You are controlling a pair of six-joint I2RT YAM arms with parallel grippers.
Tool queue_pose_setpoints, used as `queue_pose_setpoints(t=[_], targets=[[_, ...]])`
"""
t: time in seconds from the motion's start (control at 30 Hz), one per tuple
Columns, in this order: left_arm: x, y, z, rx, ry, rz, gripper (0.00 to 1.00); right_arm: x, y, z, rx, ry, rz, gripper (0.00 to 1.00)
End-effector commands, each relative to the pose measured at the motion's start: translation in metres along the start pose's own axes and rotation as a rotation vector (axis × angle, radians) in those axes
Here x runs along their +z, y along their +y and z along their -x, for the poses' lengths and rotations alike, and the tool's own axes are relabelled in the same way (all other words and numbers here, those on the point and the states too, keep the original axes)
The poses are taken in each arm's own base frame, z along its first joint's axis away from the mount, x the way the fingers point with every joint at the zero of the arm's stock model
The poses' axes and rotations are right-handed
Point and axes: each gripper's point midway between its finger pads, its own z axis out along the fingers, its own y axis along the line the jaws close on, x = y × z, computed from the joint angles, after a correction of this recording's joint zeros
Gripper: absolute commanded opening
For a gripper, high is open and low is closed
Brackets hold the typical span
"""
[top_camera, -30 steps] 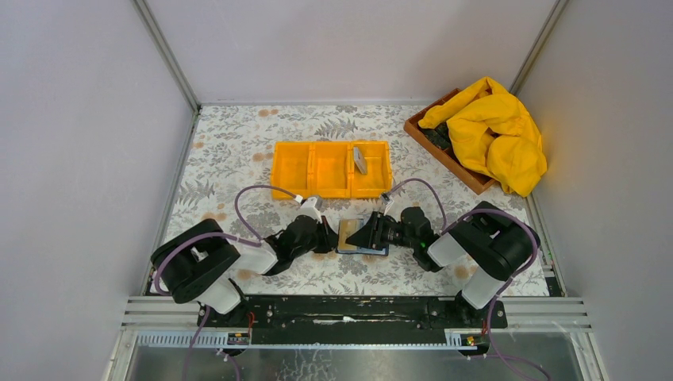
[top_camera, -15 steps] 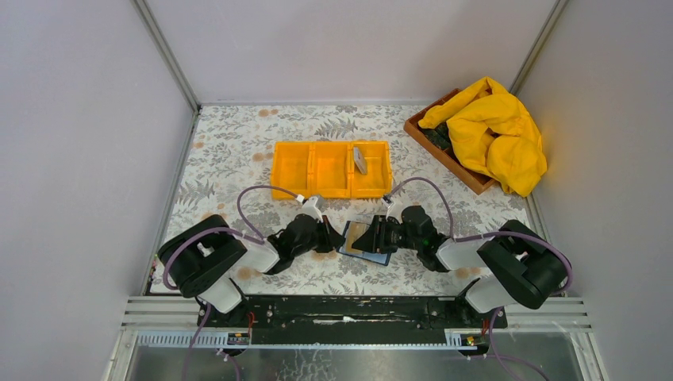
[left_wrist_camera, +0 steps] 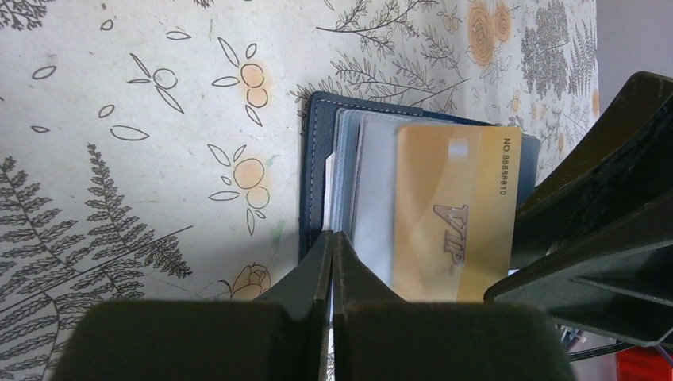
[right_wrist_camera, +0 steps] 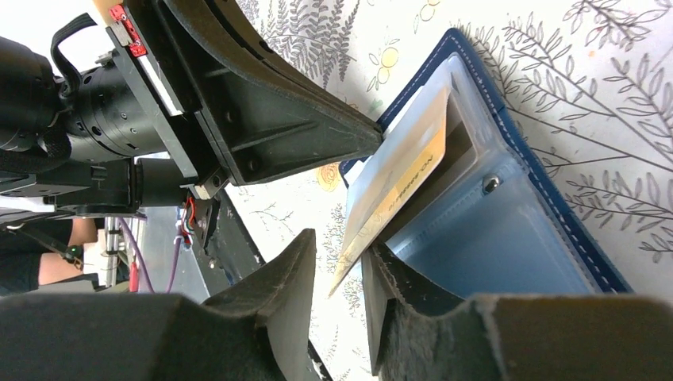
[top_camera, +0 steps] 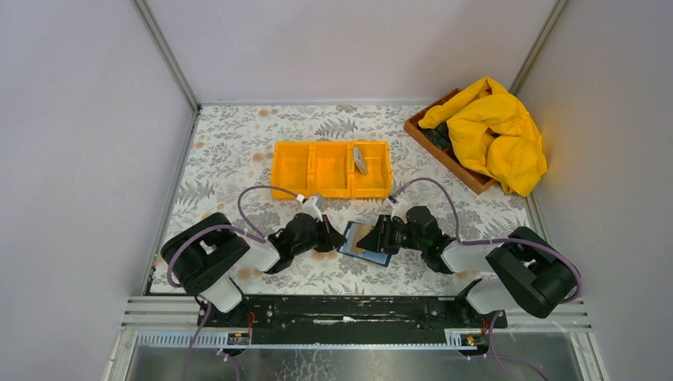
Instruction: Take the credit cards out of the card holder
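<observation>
Floral tabletop (top_camera: pixel 238 151), grey walls (top_camera: pixel 79 119); left hand (left_wrist_camera: pixel 331 238) shut, tip on holder (left_wrist_camera: pixel 313 159) edge; right hand (right_wrist_camera: pixel 340 244) part open, jaws straddling tan card (right_wrist_camera: pixel 397 171) sticking from holder.

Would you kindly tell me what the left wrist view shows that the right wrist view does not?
Only the left wrist view shows the tan card's printed face with its VIP lettering. Only the right wrist view shows a metal snap stud on the lining, and the card's corner between the open jaws of the right gripper. Both show the blue card holder lying open on the floral cloth, the card over it, and the left gripper at its edge.
</observation>
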Motion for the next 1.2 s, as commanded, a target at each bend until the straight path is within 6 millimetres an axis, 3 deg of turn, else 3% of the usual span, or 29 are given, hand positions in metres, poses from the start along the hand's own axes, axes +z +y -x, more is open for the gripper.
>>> queue_pose_setpoints(t=[0.0,0.3,0.6,1.0,1.17], targets=[[-0.014,0.06,-0.045,0.005,0.153,0.201,0.0,-0.006,0.003,0.014,-0.043,-0.05,0.006,0.34],[-0.014,0.06,-0.044,0.003,0.15,0.201,0.0,-0.011,-0.006,0.014,-0.041,-0.057,-0.035,0.32],[-0.013,0.059,-0.043,0.003,0.151,0.196,0.0,-0.012,-0.014,0.014,-0.042,-0.054,-0.079,0.11],[-0.012,0.049,-0.036,0.043,0.144,0.161,0.0,-0.032,-0.019,0.023,-0.104,-0.087,-0.187,0.0],[-0.016,0.031,-0.033,0.07,0.151,0.082,0.12,-0.042,-0.008,0.029,-0.156,-0.097,-0.177,0.0]])
